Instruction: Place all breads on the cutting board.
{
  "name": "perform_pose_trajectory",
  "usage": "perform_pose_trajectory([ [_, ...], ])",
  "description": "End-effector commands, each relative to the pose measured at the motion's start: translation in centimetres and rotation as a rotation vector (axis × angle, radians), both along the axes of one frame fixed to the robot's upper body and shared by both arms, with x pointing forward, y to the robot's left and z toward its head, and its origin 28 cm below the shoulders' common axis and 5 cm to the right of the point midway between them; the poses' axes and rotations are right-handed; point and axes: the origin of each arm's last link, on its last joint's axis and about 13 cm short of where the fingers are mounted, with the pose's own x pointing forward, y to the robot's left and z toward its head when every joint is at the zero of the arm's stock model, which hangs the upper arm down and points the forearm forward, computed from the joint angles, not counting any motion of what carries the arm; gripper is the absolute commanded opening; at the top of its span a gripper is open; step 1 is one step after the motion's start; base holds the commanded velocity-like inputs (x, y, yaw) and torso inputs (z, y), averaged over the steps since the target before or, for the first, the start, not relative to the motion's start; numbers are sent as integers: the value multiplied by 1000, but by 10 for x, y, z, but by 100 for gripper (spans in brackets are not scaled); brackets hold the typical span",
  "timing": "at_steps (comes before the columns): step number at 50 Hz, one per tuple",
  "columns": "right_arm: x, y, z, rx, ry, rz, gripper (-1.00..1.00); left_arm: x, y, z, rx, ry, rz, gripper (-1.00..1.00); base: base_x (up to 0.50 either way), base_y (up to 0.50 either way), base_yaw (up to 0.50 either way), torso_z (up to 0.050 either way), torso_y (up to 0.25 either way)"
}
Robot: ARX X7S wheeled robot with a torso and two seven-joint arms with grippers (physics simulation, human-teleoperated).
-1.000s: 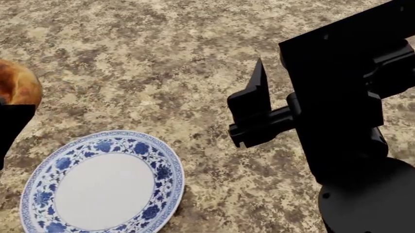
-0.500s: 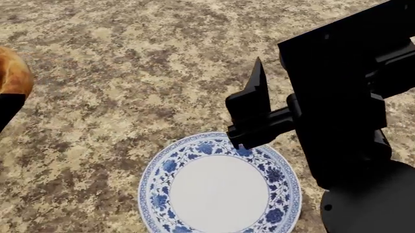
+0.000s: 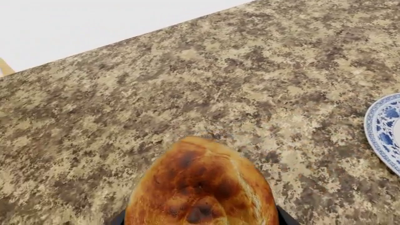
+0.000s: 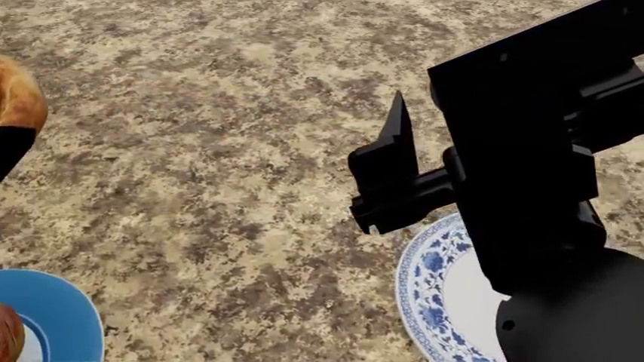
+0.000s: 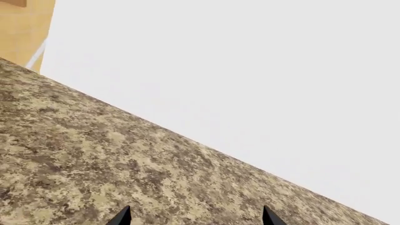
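Note:
A golden-brown bun (image 3: 203, 180) with dark baked spots sits at the bottom middle of the left wrist view, held between my left gripper's (image 3: 200, 221) black fingers, whose edges just show beside it. In the head view the bun (image 4: 15, 94) sits at the left edge above the left gripper (image 4: 10, 154), over the speckled counter. A reddish-brown roll (image 4: 7, 339) lies on a blue plate (image 4: 60, 320) at the bottom left corner. My right gripper (image 4: 387, 177) is open and empty above the counter; its two tips (image 5: 123, 217) stand wide apart. The cutting board is out of view.
A blue-and-white floral plate (image 4: 427, 286) lies on the counter, partly under my right arm; its rim also shows in the left wrist view (image 3: 378, 136). The counter's far edge and a tan wooden surface (image 5: 18, 28) show in the right wrist view.
The head view has swung left: the floral plate slid from the lower left to the right under my right arm, and the blue plate with the roll has come into view.

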Motion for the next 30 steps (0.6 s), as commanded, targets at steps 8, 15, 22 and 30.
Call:
perform_pose_trajectory([
  [8, 5, -3, 6, 8, 7, -22, 100, 3, -4, 8, -14, -35, -23, -100, 0, 500, 0, 0, 0],
  [15, 5, -2, 6, 4, 8, -22, 100, 3, -4, 7, -9, -42, -24, -100, 0, 500, 0, 0, 0],
  [22, 6, -2, 6, 2, 10, -19, 100, 4, -4, 7, -10, -44, -25, -100, 0, 500, 0, 0, 1],
  [30, 5, -3, 5, 2, 13, -20, 100, 3, -4, 10, -12, -58, -27, -100, 0, 500, 0, 0, 0],
])
